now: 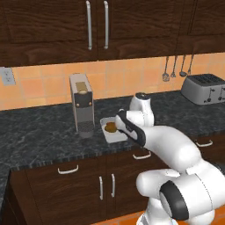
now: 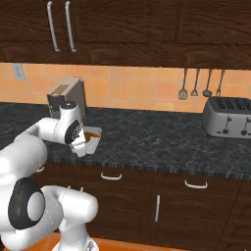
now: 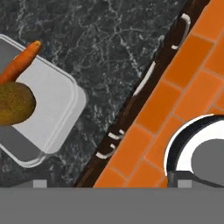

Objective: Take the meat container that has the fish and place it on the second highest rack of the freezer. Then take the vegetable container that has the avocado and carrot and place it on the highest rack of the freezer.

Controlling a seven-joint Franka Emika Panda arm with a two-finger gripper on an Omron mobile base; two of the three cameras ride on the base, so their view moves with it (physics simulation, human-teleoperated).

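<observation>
The shallow white plastic tray sits on the dark speckled stone surface near its front edge, just beside a grey coffee machine — inside lie the rounded brownish-olive avocado and the slim orange carrot. Above it, the fingers stand spread wide, gripping nothing.

The arm is glossy white with bulging rounded segments. Dark grey rings and caps mark its joints, and a dark stripe runs along the forearm link.
</observation>
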